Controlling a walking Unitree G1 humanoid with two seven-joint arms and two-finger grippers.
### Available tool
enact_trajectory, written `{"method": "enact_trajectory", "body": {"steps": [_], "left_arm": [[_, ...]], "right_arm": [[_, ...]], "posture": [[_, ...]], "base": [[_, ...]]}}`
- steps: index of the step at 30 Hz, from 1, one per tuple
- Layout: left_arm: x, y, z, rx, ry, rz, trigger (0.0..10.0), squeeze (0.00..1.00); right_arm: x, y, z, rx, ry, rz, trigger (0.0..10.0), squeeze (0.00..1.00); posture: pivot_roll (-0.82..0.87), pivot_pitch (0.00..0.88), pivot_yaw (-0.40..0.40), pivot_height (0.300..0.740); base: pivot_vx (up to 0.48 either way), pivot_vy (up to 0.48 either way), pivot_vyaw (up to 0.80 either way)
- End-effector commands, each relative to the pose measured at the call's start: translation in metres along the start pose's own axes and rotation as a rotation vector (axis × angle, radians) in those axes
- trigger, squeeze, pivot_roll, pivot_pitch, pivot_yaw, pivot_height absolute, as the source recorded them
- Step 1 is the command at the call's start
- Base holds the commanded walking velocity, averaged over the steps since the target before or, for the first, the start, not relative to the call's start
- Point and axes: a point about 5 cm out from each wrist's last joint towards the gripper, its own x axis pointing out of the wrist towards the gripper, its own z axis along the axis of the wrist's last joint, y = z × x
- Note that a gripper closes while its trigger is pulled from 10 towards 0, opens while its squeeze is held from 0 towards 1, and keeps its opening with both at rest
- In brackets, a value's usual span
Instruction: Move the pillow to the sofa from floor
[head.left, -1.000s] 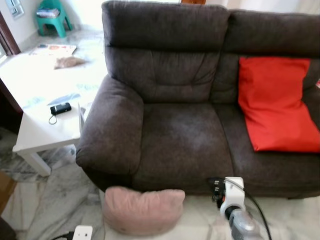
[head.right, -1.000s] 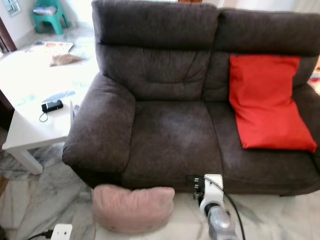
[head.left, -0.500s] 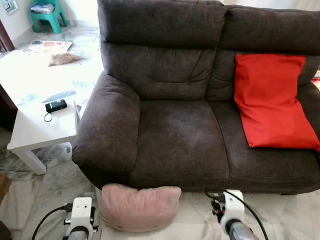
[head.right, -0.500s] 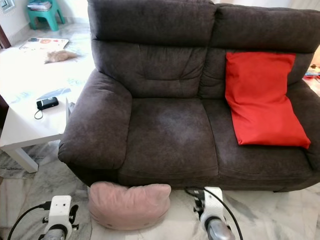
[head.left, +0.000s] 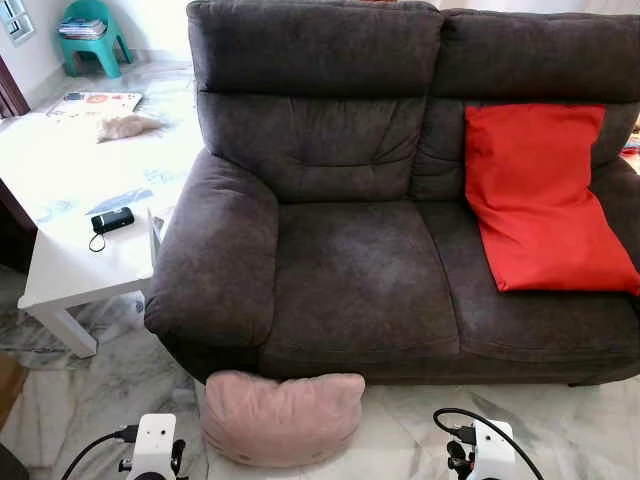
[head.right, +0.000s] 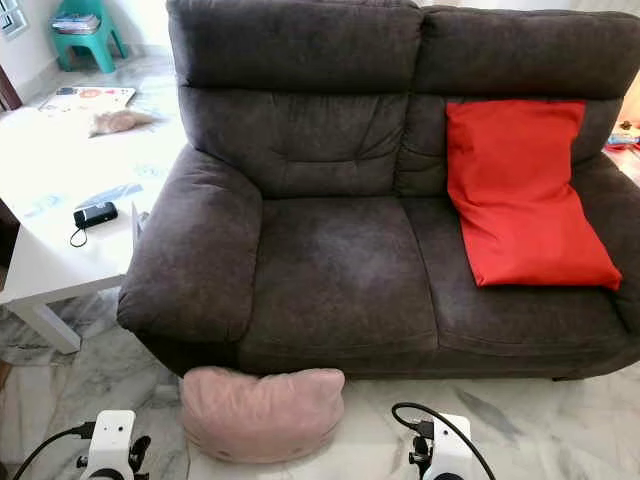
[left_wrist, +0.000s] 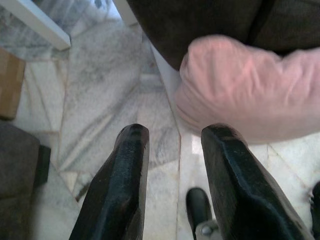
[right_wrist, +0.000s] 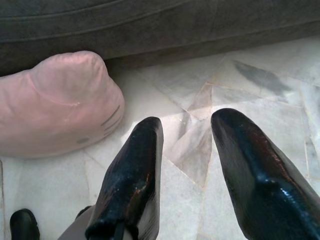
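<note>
both hands, left hand (left_wrist: 172, 150) and right hand (right_wrist: 187, 145), hang low, parted, empty, flanking the pillow (head.left: 283, 416).

Daylight is flooding in from the upper left, washing out the white table (head.left: 75, 255) and the pale floor (head.left: 150, 95) behind it to near glare. The dark sofa (head.left: 360, 270) is reading evenly lit, its fabric texture crisp; the red cushion (head.left: 545, 200) is showing saturated and sharp. Head views are holding steady, no motion blur. A soft shadow is sitting under the sofa front. Wrist views are looking softer: black fingers (right_wrist: 132, 180) close up are blurring, one catching glossy highlights, and the pink pillow (left_wrist: 250, 95) is slightly hazy.
</note>
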Motion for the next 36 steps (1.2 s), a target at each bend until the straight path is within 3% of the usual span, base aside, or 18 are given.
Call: {"method": "enact_trajectory", "body": {"steps": [1, 14, 25, 29, 31, 32, 36], "left_arm": [[-0.001, 0.002, -0.003, 0.008, 0.013, -0.001, 10.0, 0.0], [0.0, 0.014, -0.004, 0.038, 0.026, 0.012, 10.0, 0.0], [0.006, 0.013, 0.015, 0.013, -0.042, 0.037, 10.0, 0.0], [0.01, 0.016, 0.043, 0.026, -0.203, 0.05, 10.0, 0.0], [0.009, 0.017, 0.074, 0.065, -0.384, 0.059, 10.0, 0.0], [0.009, 0.017, 0.074, 0.065, -0.384, 0.059, 10.0, 0.0], [0.003, 0.018, 0.103, 0.096, -0.556, 0.078, 10.0, 0.0]], "right_arm": [[0.0, -0.005, 0.002, 0.013, -0.009, -0.015, 10.0, 0.0], [-0.002, -0.01, 0.002, 0.175, -0.048, -0.098, 10.0, 0.0], [0.001, -0.017, 0.017, 0.167, -0.121, -0.092, 10.0, 0.0], [0.004, -0.016, 0.035, 0.119, -0.194, -0.075, 10.0, 0.0], [0.006, -0.014, 0.057, 0.074, -0.299, -0.04, 10.0, 0.0], [0.006, -0.014, 0.057, 0.074, -0.299, -0.04, 10.0, 0.0], [0.006, -0.006, 0.082, 0.026, -0.436, 0.015, 10.0, 0.0]], "posture": [[0.01, 0.006, -0.062, 0.74], [0.0, 0.0, -0.019, 0.74], [0.0, 0.0, -0.033, 0.74], [0.01, 0.0, -0.058, 0.74], [0.02, 0.013, -0.069, 0.74], [0.02, 0.013, -0.069, 0.74], [0.03, 0.026, -0.073, 0.74]], "base": [[0.0, 0.0, 0.0], [0.0, 0.0, 0.0], [0.0, 0.0, 0.0], [0.0, 0.0, 0.0], [0.0, 0.0, 0.0], [0.0, 0.0, 0.0], [0.0, 0.0, 0.0]]}}
